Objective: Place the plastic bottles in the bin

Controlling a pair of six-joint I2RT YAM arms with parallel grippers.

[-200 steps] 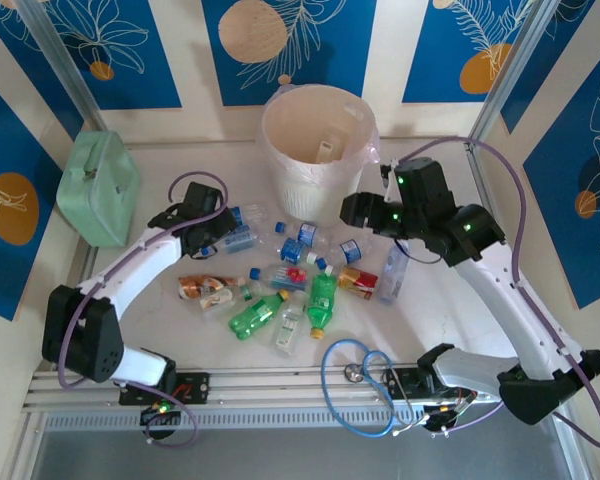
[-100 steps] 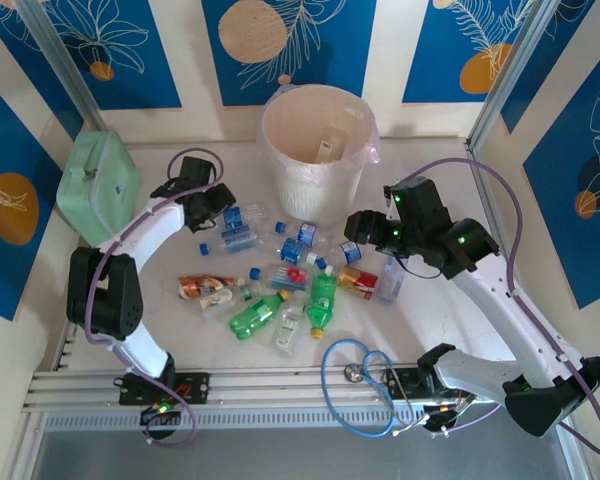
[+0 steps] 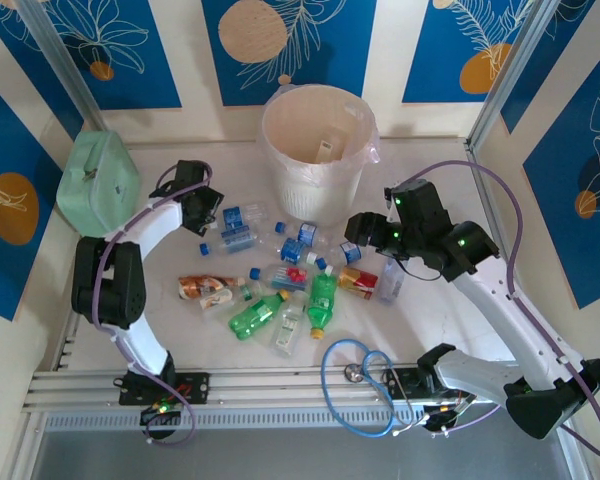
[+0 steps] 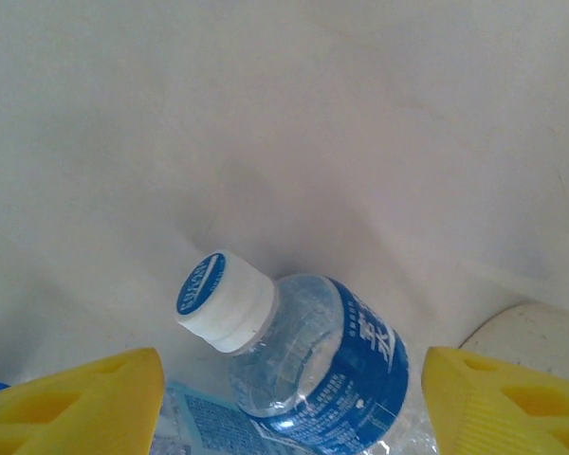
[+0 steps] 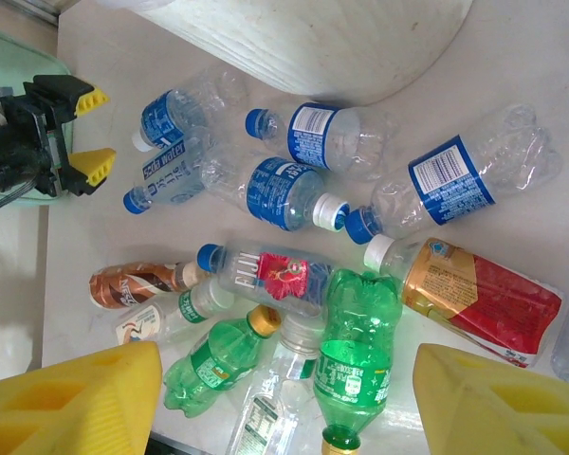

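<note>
The left gripper [image 5: 95,131] sits low over the desk [image 3: 410,320] with its jaws apart. A clear, blue-labelled bottle [image 4: 327,370] with a white cap lies between its yellow fingertips, not clamped. The right gripper [image 3: 352,230] hangs open and empty above the plastic bottles [image 3: 290,280], which are scattered on the desk just in front of the bin [image 3: 310,175].

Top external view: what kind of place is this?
Likely a staged robot test cell, not a home: aluminium rail along the table edge, printed blue wall panels, plastic bottles strewn before a lined bin.
</note>
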